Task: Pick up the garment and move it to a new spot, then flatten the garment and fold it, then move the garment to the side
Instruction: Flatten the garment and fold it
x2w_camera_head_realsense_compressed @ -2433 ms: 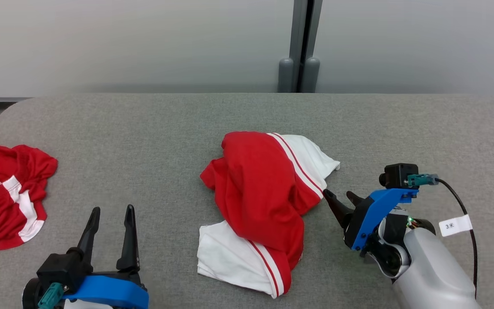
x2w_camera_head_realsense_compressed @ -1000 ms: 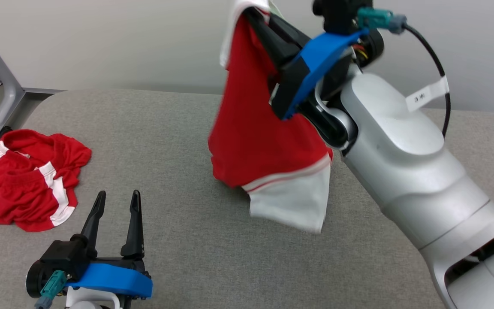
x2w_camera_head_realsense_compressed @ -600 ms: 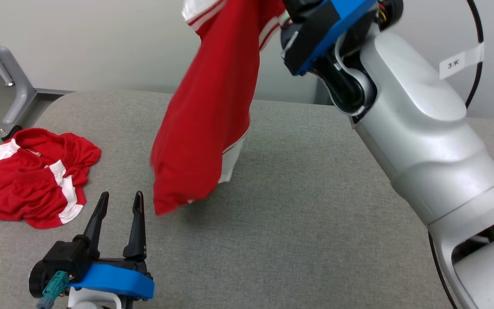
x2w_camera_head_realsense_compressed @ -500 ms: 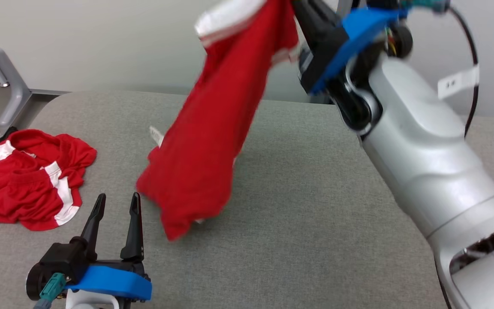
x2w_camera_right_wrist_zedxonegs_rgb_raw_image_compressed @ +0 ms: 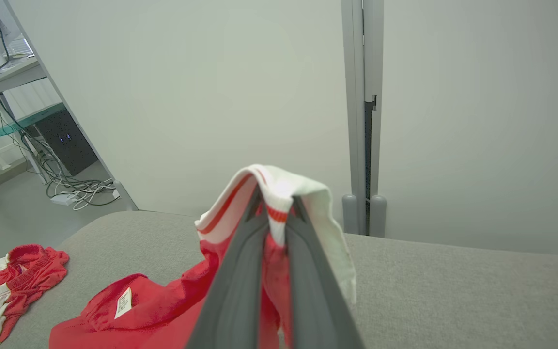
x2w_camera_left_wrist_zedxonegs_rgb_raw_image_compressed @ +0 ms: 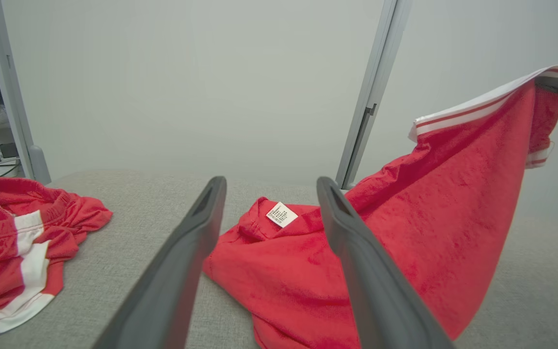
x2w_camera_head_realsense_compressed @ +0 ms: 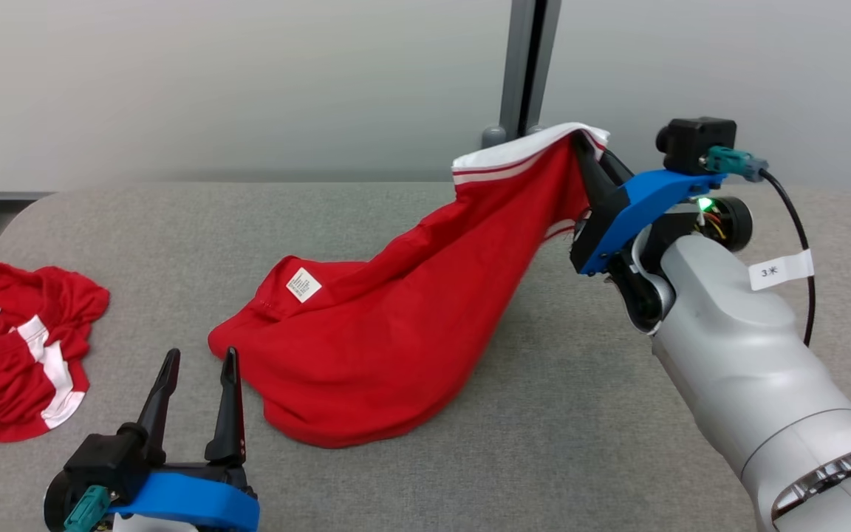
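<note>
Item: red garment, white trim. Your right gripper is clamped on its white-banded edge and holds that end aloft, while the labelled end lies on the grey table, just ahead of your left gripper, which stands wide and empty. Status, by my judgement: pickup done and relocation in hand, with flattening, folding and moving aside yet to do.

Crumpled red-white clothing on grey table
</note>
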